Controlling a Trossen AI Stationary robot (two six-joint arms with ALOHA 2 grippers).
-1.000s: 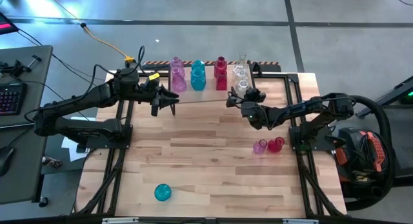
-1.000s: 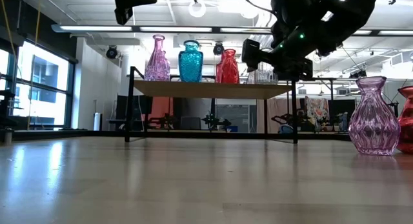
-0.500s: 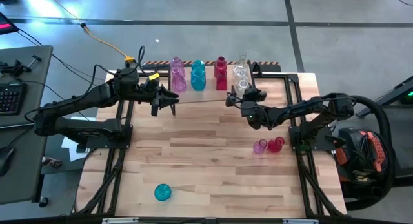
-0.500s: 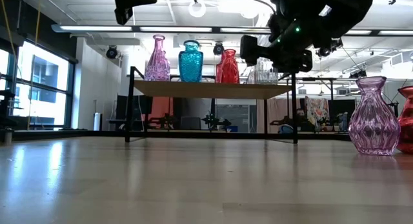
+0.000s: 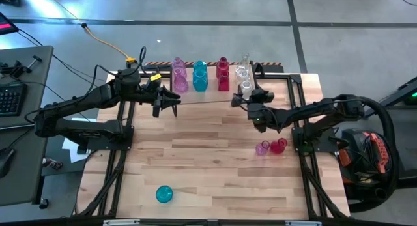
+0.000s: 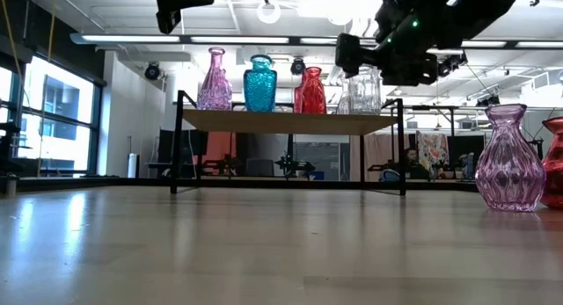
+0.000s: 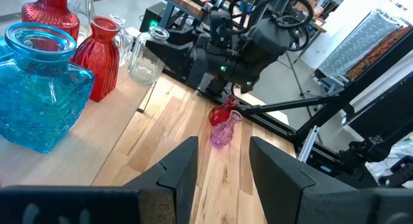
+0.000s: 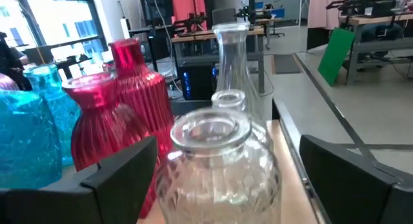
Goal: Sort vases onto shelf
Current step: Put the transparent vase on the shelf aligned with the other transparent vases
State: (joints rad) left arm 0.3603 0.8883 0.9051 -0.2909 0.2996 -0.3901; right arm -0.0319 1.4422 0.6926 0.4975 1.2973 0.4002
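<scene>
The shelf (image 6: 290, 122) stands at the table's far edge and bears pink (image 5: 179, 76), teal (image 5: 200, 76), red (image 5: 223, 75) and clear vases (image 5: 243, 77) on its wooden top. My right gripper (image 5: 242, 97) is open at the shelf's right end. Its fingers stand on either side of a squat clear vase (image 8: 216, 175), which rests on the shelf by its base. My left gripper (image 5: 171, 102) hangs open and empty in the air by the shelf's left end. A pink vase (image 5: 262, 148), a red one (image 5: 279, 145) and a teal one (image 5: 163, 194) stand on the table.
A taller clear bottle (image 8: 232, 50) and two red vases (image 8: 97, 130) stand close behind and beside the squat clear vase. The pink vase (image 6: 513, 160) and the red one sit near the table's right edge. Black frame rails run along both table sides.
My right gripper has risen and drifted a little toward the table's right edge, staying open. The squat clear vase has stayed on the shelf, and more of it now shows below the gripper.
</scene>
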